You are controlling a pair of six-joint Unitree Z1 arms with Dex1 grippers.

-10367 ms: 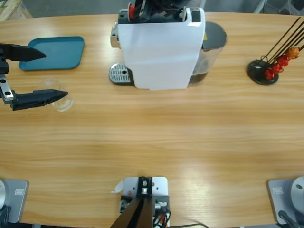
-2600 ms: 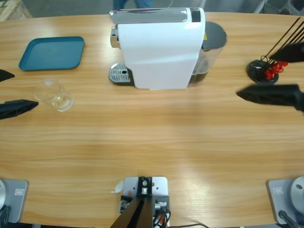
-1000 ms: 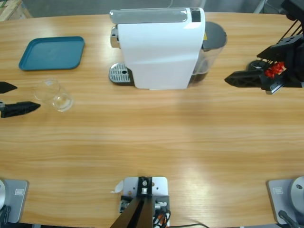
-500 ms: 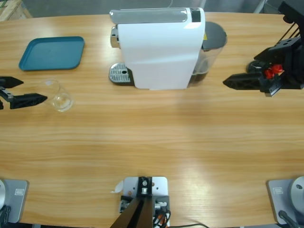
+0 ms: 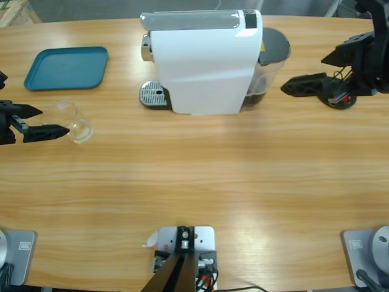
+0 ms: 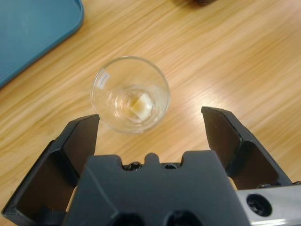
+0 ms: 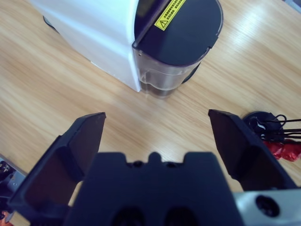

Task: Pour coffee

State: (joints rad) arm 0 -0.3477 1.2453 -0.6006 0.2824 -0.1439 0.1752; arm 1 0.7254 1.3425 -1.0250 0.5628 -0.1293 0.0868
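Both grippers are mostly matte black. The left gripper [image 6: 149, 123] has two broad, wedge-shaped jaws with flat inner faces, set either side of a blocky black body with a small rounded notch in its top edge. A round screw head sits in the body's lower corner, beside a pale grey strip. The right gripper [image 7: 157, 129] is built the same, with the same notch, screw head and grey strip. From above its black housing looks angular and boxy.

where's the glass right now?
High view: the clear glass stands upright on the table's left side, just below the blue tray, left of the coffee machine. The open left gripper is right beside it, not gripping.
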